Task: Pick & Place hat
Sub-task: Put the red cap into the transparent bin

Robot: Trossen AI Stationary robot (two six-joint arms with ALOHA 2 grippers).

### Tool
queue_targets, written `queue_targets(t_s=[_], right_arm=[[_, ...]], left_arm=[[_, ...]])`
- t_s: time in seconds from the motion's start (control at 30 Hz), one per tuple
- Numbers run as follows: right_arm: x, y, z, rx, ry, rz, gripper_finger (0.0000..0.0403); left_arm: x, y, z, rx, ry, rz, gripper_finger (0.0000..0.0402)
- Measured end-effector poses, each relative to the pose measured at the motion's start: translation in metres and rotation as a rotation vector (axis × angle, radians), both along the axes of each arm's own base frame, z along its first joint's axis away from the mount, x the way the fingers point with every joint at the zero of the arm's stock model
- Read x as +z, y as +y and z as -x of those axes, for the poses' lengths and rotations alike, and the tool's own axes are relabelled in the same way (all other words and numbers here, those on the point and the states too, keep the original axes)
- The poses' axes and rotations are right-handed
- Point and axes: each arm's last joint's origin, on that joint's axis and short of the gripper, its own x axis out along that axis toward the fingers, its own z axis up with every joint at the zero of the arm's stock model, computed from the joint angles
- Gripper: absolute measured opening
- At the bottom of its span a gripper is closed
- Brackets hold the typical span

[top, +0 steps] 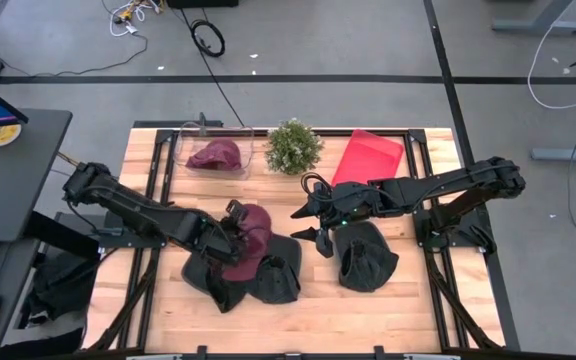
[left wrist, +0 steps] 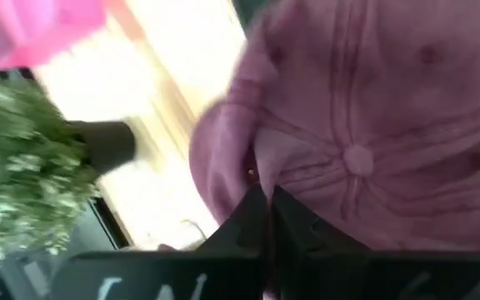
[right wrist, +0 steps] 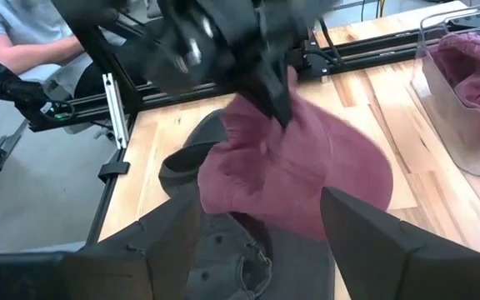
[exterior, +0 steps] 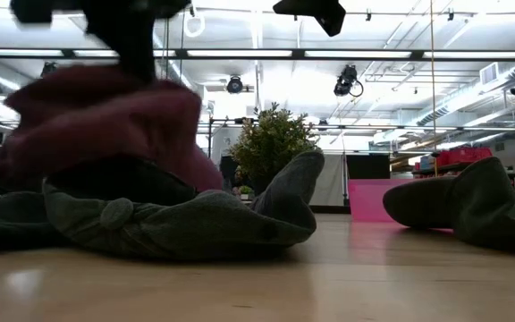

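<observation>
A maroon cap (top: 252,243) hangs from my left gripper (top: 234,218), which is shut on it above a pile of dark grey hats (top: 268,282). The low view shows the maroon cap (exterior: 105,116) just over the grey hats (exterior: 177,222). My right gripper (top: 315,228) hovers open to the cap's right, beside another dark grey hat (top: 366,257) lying on the table. In the right wrist view its fingers (right wrist: 365,237) stand apart, pointing at the cap (right wrist: 307,171). A second maroon cap (top: 216,155) lies in a clear bin. My left gripper pinches a fold of the maroon cap's crown (left wrist: 252,171), near the top button (left wrist: 358,158), between its two shut fingers (left wrist: 294,229). It comes from above, slanting from the table's left. The cap hangs below the fingers; whether it touches the grey hats beneath, I cannot tell.
A clear bin (top: 196,140) stands at the far edge, a potted plant (top: 293,147) to its right, then a red tray (top: 368,156). Bare wood lies along the near edge (top: 298,325). A person's sleeve (right wrist: 15,37) shows beyond the table's left side.
</observation>
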Motion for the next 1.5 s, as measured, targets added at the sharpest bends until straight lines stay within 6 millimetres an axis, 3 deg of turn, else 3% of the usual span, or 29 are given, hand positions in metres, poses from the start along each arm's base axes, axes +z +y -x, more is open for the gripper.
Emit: queue_targets(t_s=[0.3, 0.5, 0.73, 1.0, 1.5], right_arm=[[0.000, 0.000, 0.000, 0.001, 0.001, 0.002, 0.0251], [-0.001, 0.000, 0.001, 0.012, 0.007, 0.031, 0.0251], [-0.002, 0.000, 0.001, 0.008, 0.012, 0.098, 0.0251], [0.000, -0.002, 0.001, -0.095, -0.019, 0.341, 0.0251], [0.004, 0.005, -0.005, -0.043, -0.093, 0.449, 0.0252]], left_arm=[[0.078, 0.000, -0.005, 0.150, -0.253, 0.141, 0.0004], [0.108, 0.007, -0.003, 0.237, -0.365, 0.166, 0.0003], [0.113, 0.008, -0.001, 0.290, -0.393, 0.179, 0.0003], [0.116, 0.011, -0.002, 0.359, -0.471, 0.134, 0.0003], [0.127, 0.013, -0.006, 0.441, -0.654, 0.132, 0.0003]])
